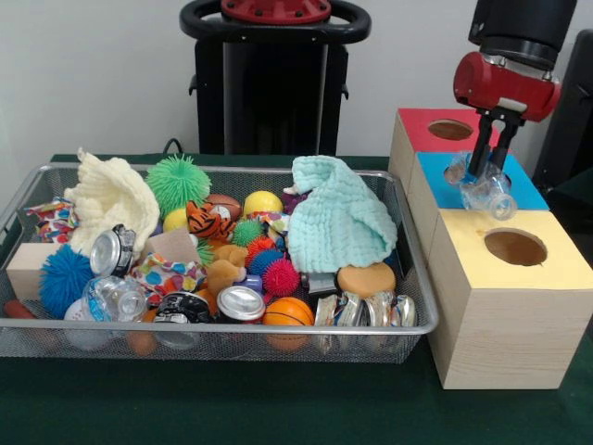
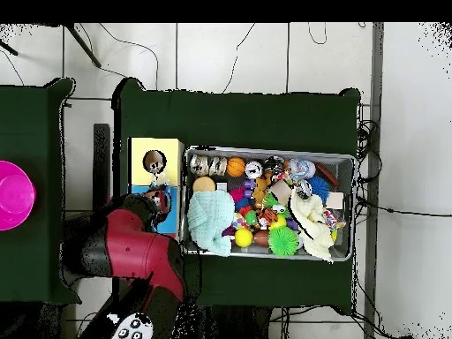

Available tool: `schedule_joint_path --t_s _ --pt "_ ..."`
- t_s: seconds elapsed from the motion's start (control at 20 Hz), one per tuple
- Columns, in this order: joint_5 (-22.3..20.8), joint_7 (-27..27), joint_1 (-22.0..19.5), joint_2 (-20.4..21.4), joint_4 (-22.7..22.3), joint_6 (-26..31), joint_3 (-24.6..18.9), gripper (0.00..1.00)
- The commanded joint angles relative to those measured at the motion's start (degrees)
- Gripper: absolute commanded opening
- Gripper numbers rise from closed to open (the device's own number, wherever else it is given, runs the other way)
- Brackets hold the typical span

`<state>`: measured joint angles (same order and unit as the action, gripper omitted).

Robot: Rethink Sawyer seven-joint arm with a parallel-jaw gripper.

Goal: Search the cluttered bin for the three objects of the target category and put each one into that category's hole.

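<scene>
My gripper [image 1: 485, 170] is shut on a see-through plastic bottle [image 1: 488, 193] and holds it just above the blue-topped box [image 1: 528, 190], beside that box's hole. The red-topped box [image 1: 415, 130] with its round hole [image 1: 450, 130] stands right behind, a little farther from the camera. A second see-through bottle [image 1: 115, 298] lies at the front left of the wire mesh bin [image 1: 232, 329]. I see no third bottle; it may be buried in the clutter. In the overhead view the arm [image 2: 132, 252] covers the red box, and the gripper [image 2: 158, 201] is over the blue top.
The yellow-topped box [image 1: 556, 269] stands nearest the camera. The bin holds silver cans [image 1: 241, 304], crushed cans [image 1: 366, 311], spiky balls, a cream cloth [image 1: 107, 195], a mint cloth [image 1: 338, 218], a wooden block [image 1: 28, 269] and toys. A pink bowl [image 2: 11, 194] sits on a side table.
</scene>
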<state>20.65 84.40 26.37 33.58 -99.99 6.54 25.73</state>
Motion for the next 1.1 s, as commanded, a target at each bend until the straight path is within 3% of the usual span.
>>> schedule_joint_path --t_s 0.05,0.55,1.1 --pt "-4.28 10.27 -2.46 1.54 -8.41 -1.62 -7.39 0.00" --pt "-2.21 12.40 -1.01 2.79 -11.06 1.41 -9.23 0.00" --pt "0.90 15.46 1.48 -2.19 -7.82 -1.64 -9.06 0.00"
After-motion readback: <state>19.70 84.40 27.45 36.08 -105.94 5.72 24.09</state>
